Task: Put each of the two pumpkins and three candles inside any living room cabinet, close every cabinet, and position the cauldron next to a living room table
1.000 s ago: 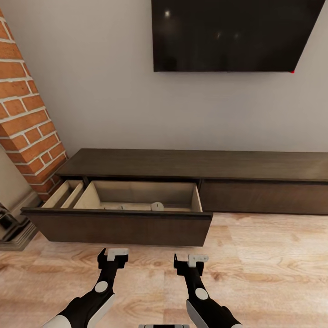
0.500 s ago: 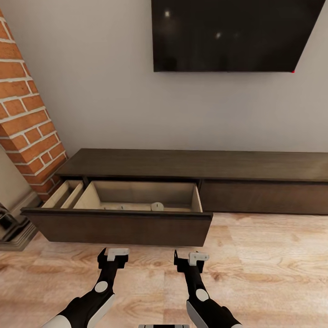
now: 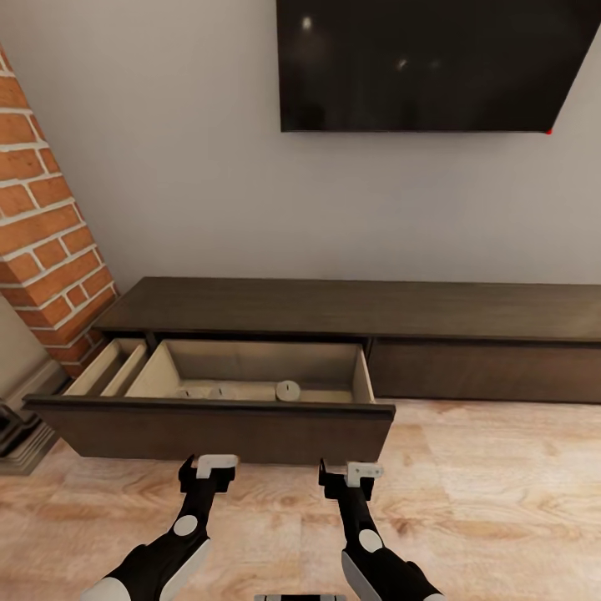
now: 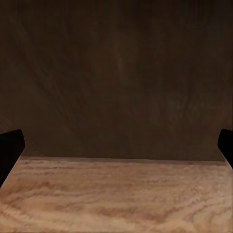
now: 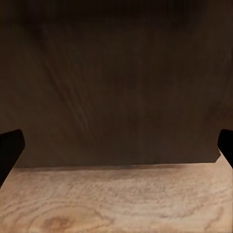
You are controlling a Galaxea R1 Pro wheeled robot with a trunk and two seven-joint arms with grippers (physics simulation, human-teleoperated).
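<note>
While head view looks down: long dark-wood cabinet, drawer pulled out, pale inside, round candles on its floor. My left gripper and right gripper low before drawer front.
Left wrist: fingers spread wide, empty, dark grain ahead.
Right wrist: fingers equally wide, empty, above light wood floor.

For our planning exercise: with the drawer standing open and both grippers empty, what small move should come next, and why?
Probably ease both grippers forward to push the drawer front shut. The left gripper and right gripper, jaws open, face it, and pale round items already lie inside the cabinet.
</note>
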